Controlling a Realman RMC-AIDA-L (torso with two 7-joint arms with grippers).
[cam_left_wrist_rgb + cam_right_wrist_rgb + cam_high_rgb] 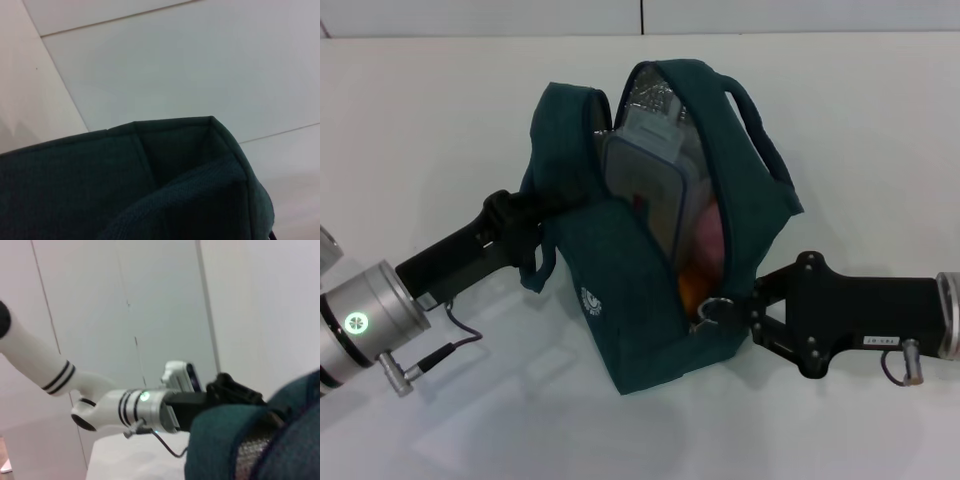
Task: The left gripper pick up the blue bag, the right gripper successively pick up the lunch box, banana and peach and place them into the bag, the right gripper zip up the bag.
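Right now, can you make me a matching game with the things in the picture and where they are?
Things:
1. lunch box
2. zipper ring
3. left gripper
4. peach

Places:
A. at the right gripper's tip, low on the bag's open edge
B. standing upright inside the blue bag
C. at the bag's left side
D. pink, in the bag to the right of the box

Pairs: 1-B, 2-A, 3-C, 4-D

Dark teal bag (620, 300) with silver foil lining — inside, a clear blue-rimmed lunch box (645, 180), pink peach (708, 235), orange-yellow banana.
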